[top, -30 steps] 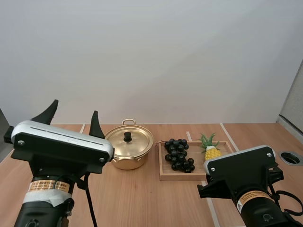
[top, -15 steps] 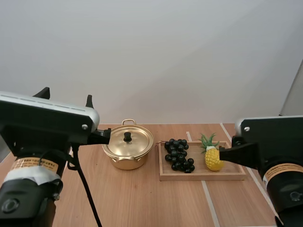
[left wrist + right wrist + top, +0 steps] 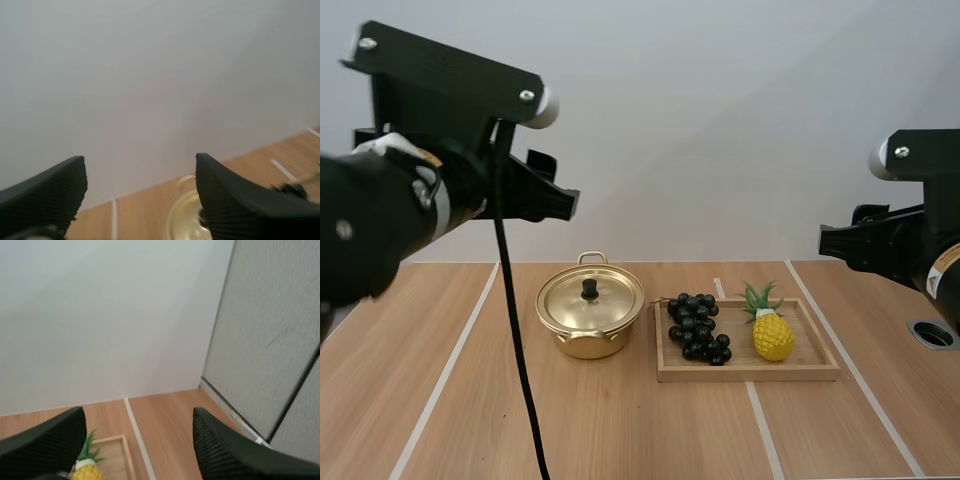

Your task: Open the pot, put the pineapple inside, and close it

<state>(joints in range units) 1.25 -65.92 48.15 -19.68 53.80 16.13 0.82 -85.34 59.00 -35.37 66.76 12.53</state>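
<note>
A gold pot point(image 3: 590, 318) with its lid point(image 3: 591, 296) on stands at the middle of the wooden table. To its right, a wooden tray point(image 3: 750, 375) holds the yellow pineapple point(image 3: 772, 335) with green leaves at its right end. My left gripper point(image 3: 140, 159) is open and empty, high above and to the left of the pot point(image 3: 181, 221). My right gripper point(image 3: 138, 411) is open and empty too, high up to the right of the tray, with the pineapple point(image 3: 85, 469) below and to its left. My left arm point(image 3: 430, 170) and right arm point(image 3: 905, 245) are both raised well above the table.
A bunch of dark grapes point(image 3: 698, 328) lies in the tray's left half, next to the pineapple. White tape lines point(image 3: 445, 375) run across the table. A round hole point(image 3: 932, 334) sits near the table's right edge, and a grey partition point(image 3: 272, 335) stands to the right.
Both arms have lifted from low near the camera to high above the table. The fingers stay apart. The pot, tray and fruit have not moved.
</note>
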